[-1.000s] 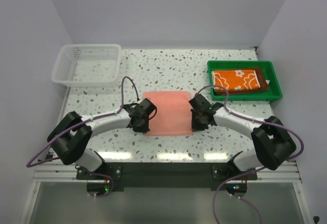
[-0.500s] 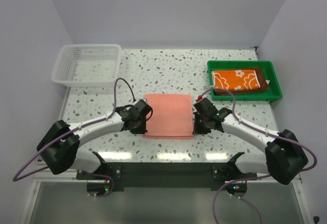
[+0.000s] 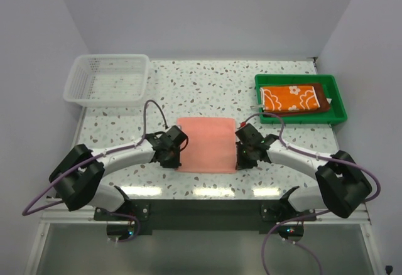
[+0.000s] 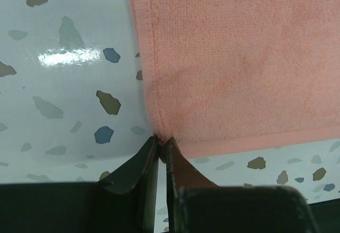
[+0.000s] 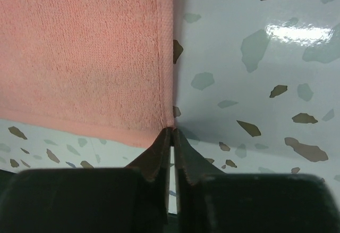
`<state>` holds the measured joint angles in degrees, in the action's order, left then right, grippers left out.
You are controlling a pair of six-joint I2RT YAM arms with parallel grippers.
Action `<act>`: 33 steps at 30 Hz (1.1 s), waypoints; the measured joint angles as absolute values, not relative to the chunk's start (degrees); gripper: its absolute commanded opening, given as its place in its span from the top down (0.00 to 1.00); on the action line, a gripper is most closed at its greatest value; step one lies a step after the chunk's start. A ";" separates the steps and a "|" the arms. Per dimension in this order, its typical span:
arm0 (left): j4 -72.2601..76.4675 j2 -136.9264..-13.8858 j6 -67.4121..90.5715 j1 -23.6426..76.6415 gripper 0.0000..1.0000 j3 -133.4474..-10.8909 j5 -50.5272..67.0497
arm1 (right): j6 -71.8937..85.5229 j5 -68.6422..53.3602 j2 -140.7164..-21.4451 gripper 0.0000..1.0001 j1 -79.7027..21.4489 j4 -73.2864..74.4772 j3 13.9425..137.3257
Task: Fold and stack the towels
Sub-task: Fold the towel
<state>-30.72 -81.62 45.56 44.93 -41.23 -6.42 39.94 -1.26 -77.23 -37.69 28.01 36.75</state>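
Note:
A salmon pink towel (image 3: 207, 144) lies flat as a folded rectangle in the middle of the speckled table. My left gripper (image 3: 178, 161) is at its near left corner. In the left wrist view the left gripper (image 4: 162, 140) is shut, with the corner of the towel (image 4: 239, 57) bunched between its tips. My right gripper (image 3: 239, 163) is at the near right corner. The right wrist view shows the right gripper (image 5: 171, 131) shut on the edge of the towel (image 5: 79, 47). An orange flowered towel (image 3: 292, 97) lies folded on a dark brown towel (image 3: 324, 101) in the tray.
A green tray (image 3: 301, 119) holding the stacked towels stands at the back right. At the back left is a white mesh basket (image 3: 107, 80). Purple cables loop off both arms above the table.
Both grippers have drawn a little toward the near edge of the table. The towel's near edge has come with them, so the towel now reaches slightly nearer.

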 measured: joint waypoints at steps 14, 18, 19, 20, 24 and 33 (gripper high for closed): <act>-42.15 -71.83 42.11 42.13 0.20 -45.76 -8.49 | 28.95 -1.02 -74.22 0.73 -34.92 37.87 48.23; -41.15 -71.94 36.75 35.66 0.33 -52.73 -8.80 | 24.29 -0.95 -79.15 0.84 -31.20 36.34 55.99; -40.32 -72.66 35.40 33.58 0.40 -54.52 -8.69 | 23.49 -0.97 -80.99 0.84 -30.39 35.48 57.82; -39.29 -74.00 34.15 31.92 0.43 -56.49 -8.67 | 22.57 -0.97 -83.09 0.86 -29.71 35.03 59.83; -33.36 -85.30 29.15 28.75 0.61 -65.36 -8.43 | 19.64 -0.93 -92.82 0.89 -27.92 32.18 68.25; -25.87 -105.65 23.16 28.64 0.72 -71.50 -7.44 | 16.58 -1.06 -107.83 0.90 -25.98 25.89 75.00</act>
